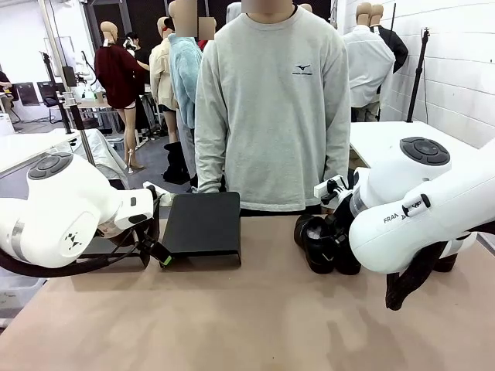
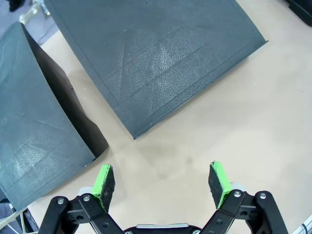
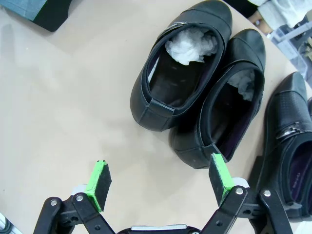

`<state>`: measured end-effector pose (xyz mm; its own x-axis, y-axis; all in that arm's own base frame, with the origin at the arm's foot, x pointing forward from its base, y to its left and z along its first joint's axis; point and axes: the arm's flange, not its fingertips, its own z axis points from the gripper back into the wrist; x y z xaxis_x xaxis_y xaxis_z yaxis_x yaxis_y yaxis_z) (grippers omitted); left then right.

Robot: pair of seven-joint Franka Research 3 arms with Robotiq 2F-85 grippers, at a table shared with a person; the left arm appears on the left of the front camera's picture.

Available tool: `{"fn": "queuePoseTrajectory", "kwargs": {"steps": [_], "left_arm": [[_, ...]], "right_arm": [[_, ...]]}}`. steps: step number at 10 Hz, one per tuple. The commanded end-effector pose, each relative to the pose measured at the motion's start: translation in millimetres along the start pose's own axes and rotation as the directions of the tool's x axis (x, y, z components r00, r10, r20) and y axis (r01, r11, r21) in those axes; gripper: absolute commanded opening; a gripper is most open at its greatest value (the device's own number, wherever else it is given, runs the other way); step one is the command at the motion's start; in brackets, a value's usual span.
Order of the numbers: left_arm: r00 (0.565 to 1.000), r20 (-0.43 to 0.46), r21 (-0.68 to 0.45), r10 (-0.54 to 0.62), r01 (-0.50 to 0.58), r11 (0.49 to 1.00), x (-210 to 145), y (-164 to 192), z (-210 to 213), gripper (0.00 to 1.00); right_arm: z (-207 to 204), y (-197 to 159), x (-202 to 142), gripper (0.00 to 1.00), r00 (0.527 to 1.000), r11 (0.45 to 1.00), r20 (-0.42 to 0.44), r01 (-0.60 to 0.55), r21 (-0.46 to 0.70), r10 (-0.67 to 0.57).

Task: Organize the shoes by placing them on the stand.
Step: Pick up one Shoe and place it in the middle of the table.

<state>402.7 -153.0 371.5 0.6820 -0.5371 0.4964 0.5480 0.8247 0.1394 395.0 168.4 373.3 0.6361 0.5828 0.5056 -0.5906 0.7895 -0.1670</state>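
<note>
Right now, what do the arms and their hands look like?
The left arm and right arm have glossy white rounded shells and dark grey round joint caps; the right one carries black lettering. The left hand and right hand are black linkage frames with silver pivots and bright green pads at the tips.

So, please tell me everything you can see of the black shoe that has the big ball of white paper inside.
The shoe is black, smooth and slightly glossy, like leather, with a rounded toe and a low heel rim. Crumpled white paper fills its toe; the rest of the dark inside is empty. It stands sole-down on the tan table, its side touching a second black shoe. The right pincer is open and apart from it.
</note>
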Motion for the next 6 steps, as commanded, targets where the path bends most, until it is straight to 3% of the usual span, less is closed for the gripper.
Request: {"fn": "queuePoseTrajectory", "kwargs": {"steps": [1, 4, 6], "left_arm": [[1.000, 0.000, 0.000, 0.003, -0.003, 1.000, -0.4, 1.3, 0.0, 1.00], [1.000, 0.000, 0.000, 0.000, 0.000, 1.000, 0.0, 0.0, 0.0, 1.00], [1.000, 0.006, -0.007, -0.002, 0.002, 1.000, 4.7, 9.3, 56.1, 1.00]], "right_arm": [[0.0, -0.1, -0.1, 1.00, 1.000, 1.000, 0.000, 0.002, 0.000, -0.002], [0.0, 0.0, 0.0, 1.00, 1.000, 1.000, 0.000, 0.000, 0.000, 0.000], [41.7, -16.2, -1.6, 1.00, 0.997, 0.994, 0.073, -0.003, 0.108, -0.005]]}}
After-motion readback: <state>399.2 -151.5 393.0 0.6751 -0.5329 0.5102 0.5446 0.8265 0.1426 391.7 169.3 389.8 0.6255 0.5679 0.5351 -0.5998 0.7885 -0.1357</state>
